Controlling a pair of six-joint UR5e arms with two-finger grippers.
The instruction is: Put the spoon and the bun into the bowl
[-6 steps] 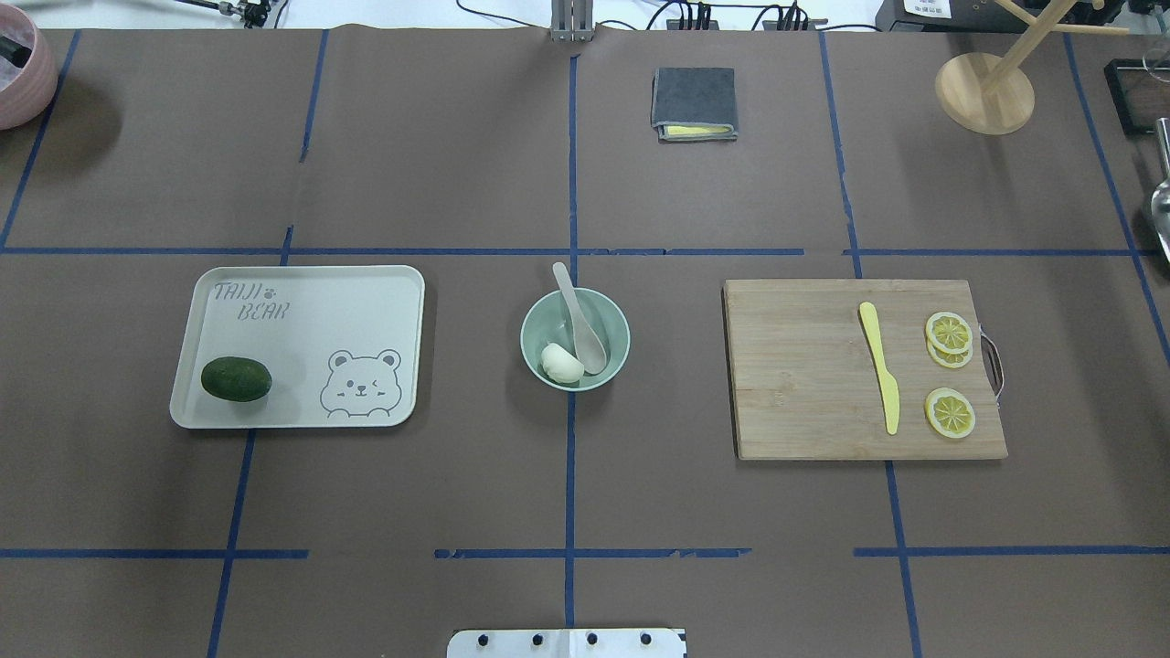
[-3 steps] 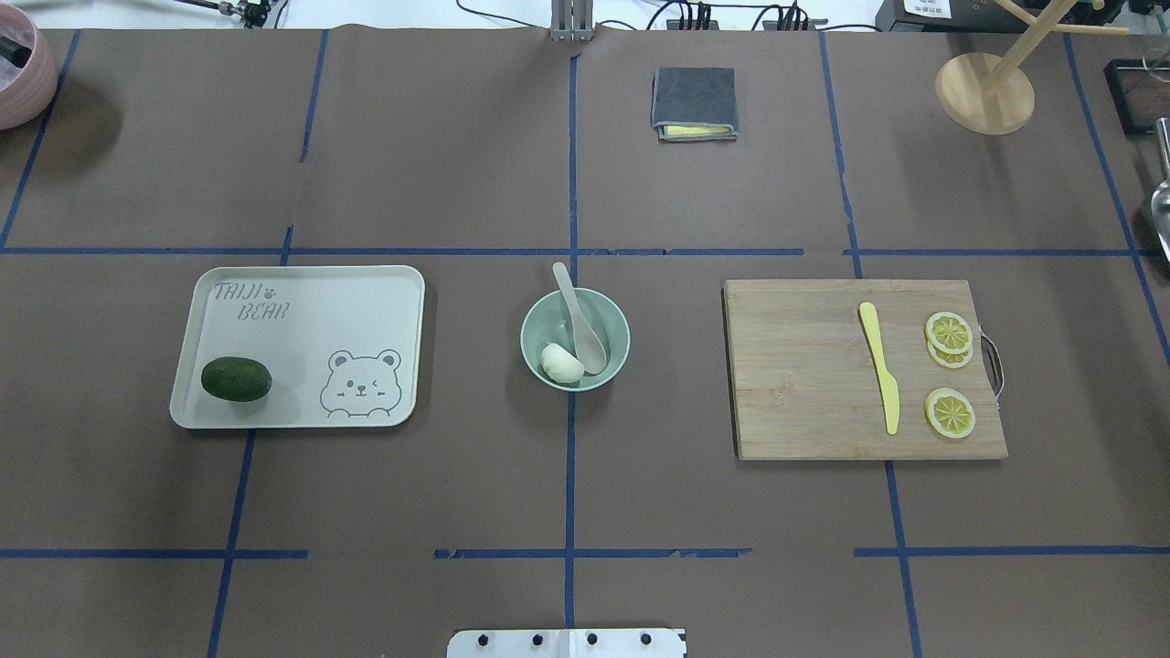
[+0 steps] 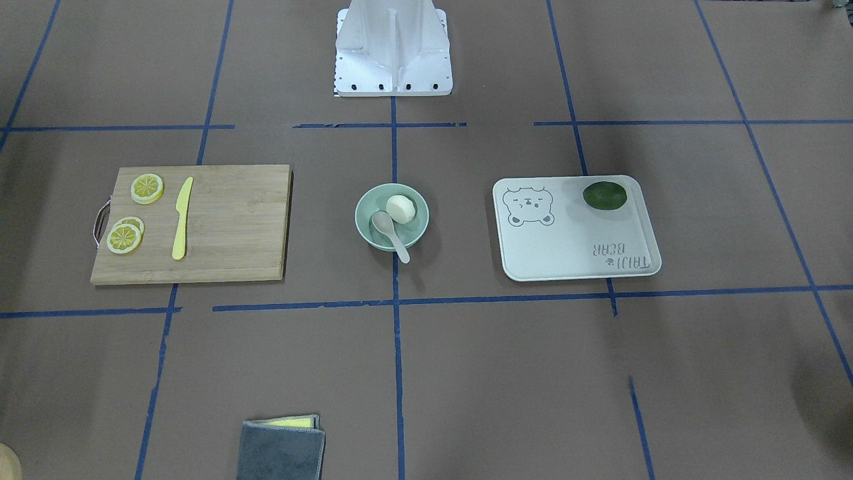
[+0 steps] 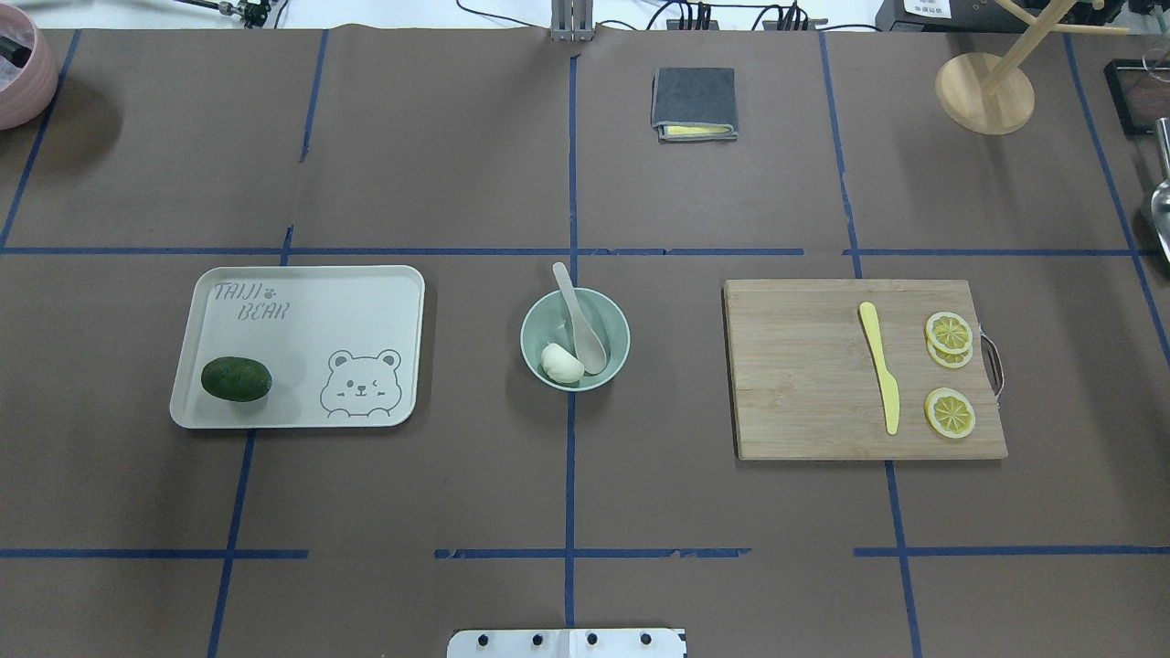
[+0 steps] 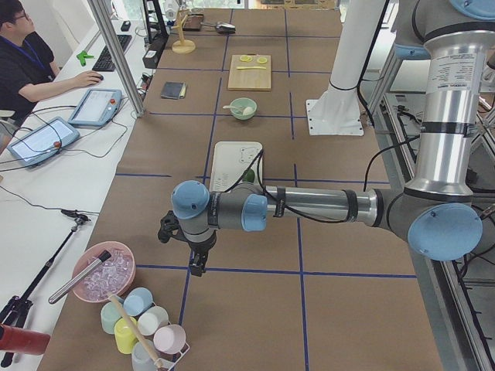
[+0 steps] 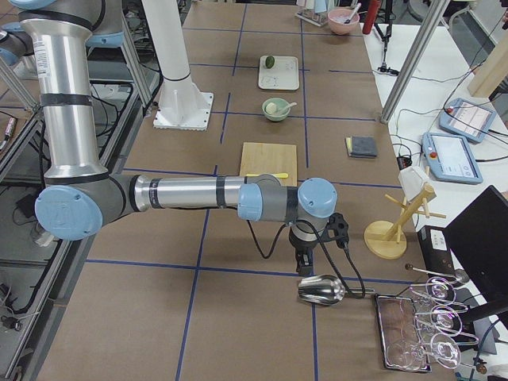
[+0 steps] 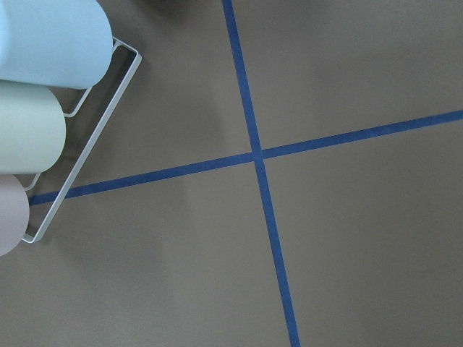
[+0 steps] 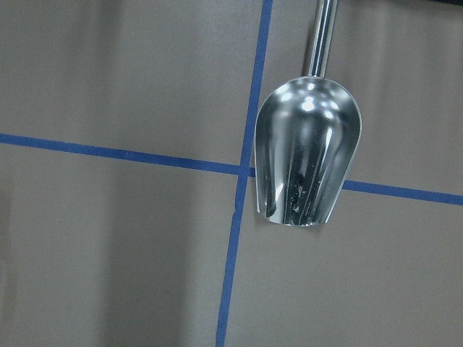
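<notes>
From your side of the table, the mint bowl [image 3: 363,230] sits at centre. The white bun [image 3: 401,209] lies inside it. The spoon [image 3: 393,237] is just beside the bun, scoop down in the bowl and handle tilted out over the rim toward you. A cutting board [image 3: 233,220] with a yellow knife [image 3: 181,219] and lemon slices [image 3: 146,188] lies well apart on one side. A tray [image 3: 580,247] bearing an avocado [image 3: 604,195] lies on the other.

Overhead, you see the bun against the bowl's wall nearest the robot and the spoon handle leaning over the far rim.

From the table's left end, the left gripper [image 5: 196,267] hangs over the table near a pink dish [image 5: 104,272], well apart from the bowl. You cannot tell how its fingers stand.

From the right end, the right gripper [image 6: 305,268] hangs well above the table near a metal scoop [image 6: 321,290]. Its fingers' state cannot be told either.

The left wrist camera shows you pastel cups [image 7: 43,43] in a wire rack [image 7: 85,147] beside crossing blue tape lines [image 7: 255,155].

The right wrist camera shows you the metal scoop lying across a tape crossing.
</notes>
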